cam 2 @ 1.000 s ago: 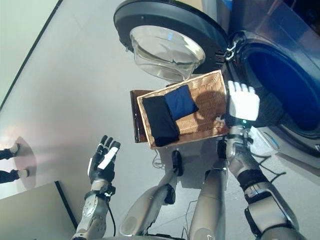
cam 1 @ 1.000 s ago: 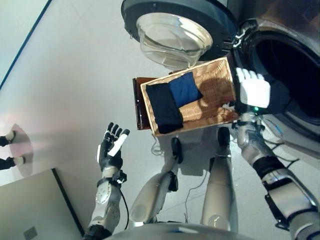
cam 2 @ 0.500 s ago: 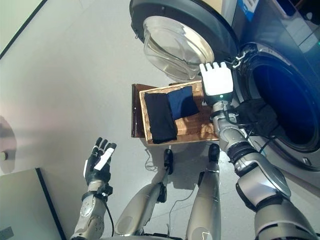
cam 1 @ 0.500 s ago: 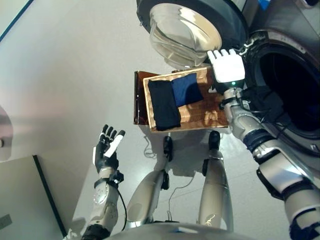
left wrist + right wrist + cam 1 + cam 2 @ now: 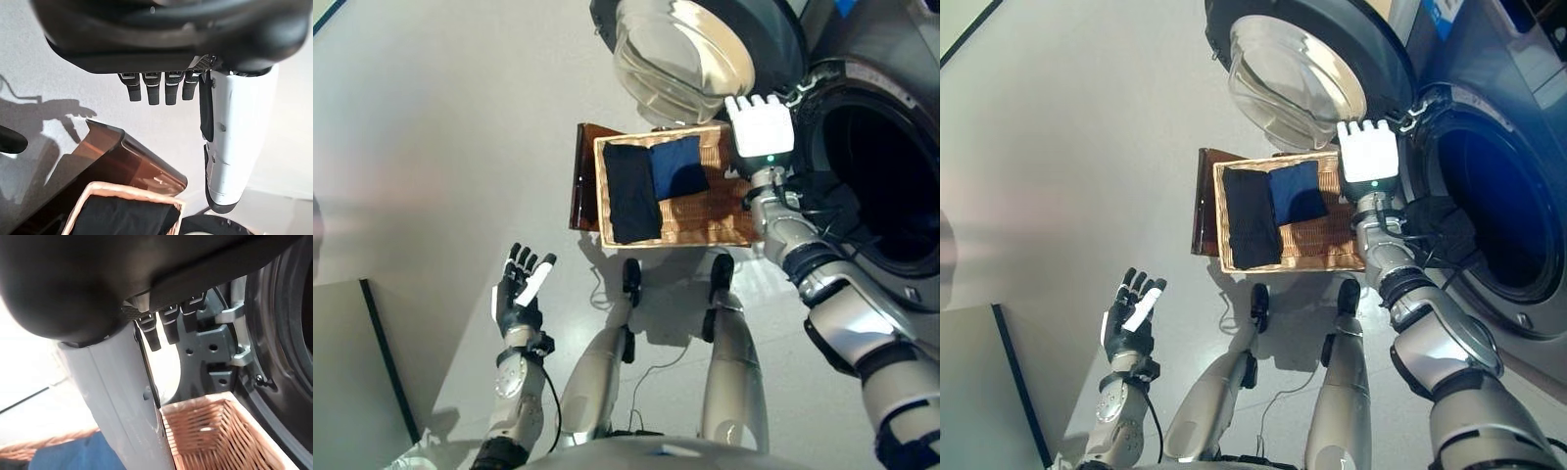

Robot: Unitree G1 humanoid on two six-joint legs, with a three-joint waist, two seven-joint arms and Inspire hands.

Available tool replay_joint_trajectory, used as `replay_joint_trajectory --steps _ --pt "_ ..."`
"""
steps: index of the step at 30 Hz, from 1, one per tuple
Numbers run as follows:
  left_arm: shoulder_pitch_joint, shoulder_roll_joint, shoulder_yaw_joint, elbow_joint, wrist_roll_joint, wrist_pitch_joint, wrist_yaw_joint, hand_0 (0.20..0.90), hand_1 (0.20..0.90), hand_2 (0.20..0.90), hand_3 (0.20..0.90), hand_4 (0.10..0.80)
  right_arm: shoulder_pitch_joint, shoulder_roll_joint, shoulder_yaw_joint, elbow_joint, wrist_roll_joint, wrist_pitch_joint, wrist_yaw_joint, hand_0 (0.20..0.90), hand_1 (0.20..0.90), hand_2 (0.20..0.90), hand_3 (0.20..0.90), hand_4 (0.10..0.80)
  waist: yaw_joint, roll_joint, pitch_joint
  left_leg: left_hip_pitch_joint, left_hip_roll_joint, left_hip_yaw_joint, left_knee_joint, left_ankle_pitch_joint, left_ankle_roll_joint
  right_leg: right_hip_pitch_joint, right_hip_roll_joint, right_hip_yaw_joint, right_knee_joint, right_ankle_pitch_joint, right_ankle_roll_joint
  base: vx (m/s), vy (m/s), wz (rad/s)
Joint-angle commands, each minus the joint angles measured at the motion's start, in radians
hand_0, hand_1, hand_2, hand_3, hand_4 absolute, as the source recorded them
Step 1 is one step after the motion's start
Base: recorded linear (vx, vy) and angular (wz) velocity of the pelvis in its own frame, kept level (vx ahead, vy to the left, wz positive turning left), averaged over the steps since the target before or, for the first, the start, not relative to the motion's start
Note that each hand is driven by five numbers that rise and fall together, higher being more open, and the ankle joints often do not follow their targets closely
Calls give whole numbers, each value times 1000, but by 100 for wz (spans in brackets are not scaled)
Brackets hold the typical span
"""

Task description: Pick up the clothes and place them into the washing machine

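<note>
Two folded clothes (image 5: 651, 184) lie in the wicker basket (image 5: 724, 230); right robot hand (image 5: 760, 127) and left robot hand (image 5: 521, 294) both spread, released.

L wrist view: left hand (image 5: 195, 58) fills the upper edge, fingers (image 5: 153, 93) straight and relaxed in a row w/ white-covered thumb (image 5: 232, 147) extended beside them, nothing held. Past the fingers: pale floor (image 5: 44, 73), then a brown translucent panel (image 5: 122, 161). Touching the panel, wicker basket (image 5: 98, 188) rim w/ black garment (image 5: 127, 220) lying inside; hand well apart from both.
</note>
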Motion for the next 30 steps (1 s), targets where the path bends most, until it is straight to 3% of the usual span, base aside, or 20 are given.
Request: replay_joint_trajectory --steps 1,6,11,17,25,30 --pt "-70 112 54 -83 30 -67 25 900 900 900 900 800 -128 166 109 32 -7 -79 61 900 900 900 900 800 83 -48 89 -17 -60 7 -15 -25 -45 75 -68 33 -135 5 32 0 0 0" --pt "-81 96 45 -74 27 -67 41 900 900 900 900 800 -85 233 63 27 62 -91 32 900 900 900 900 800 79 -60 89 2 -57 15 -15 -29 -41 87 -66 39 -126 -1 29 7 4 0" --pt "-85 95 37 -33 42 -58 53 900 900 900 900 800 -25 234 20 8 111 -99 11 900 900 900 900 800 74 -78 63 48 -52 20 -15 -40 -36 136 -60 38 -136 1 30 46 4 3" --pt "-104 94 30 205 89 -28 77 900 900 900 900 800 97 224 -16 -16 108 -109 14 900 900 900 900 800 63 -107 6 136 -49 5 -15 -67 -35 270 -63 5 -191 4 40 96 -36 17" --pt "-166 127 49 686 181 38 121 900 900 900 900 800 174 271 -25 6 73 -135 22 900 900 900 900 800 48 -147 -61 207 -37 21 -15 -95 -32 367 -59 -1 -265 23 54 76 -26 1" --pt "-177 157 90 793 168 47 147 900 900 900 900 800 182 297 -16 4 67 -147 24 900 900 900 900 800 49 -155 -78 216 -36 21 -15 -100 -28 372 -59 1 -264 20 57 25 -12 -3"
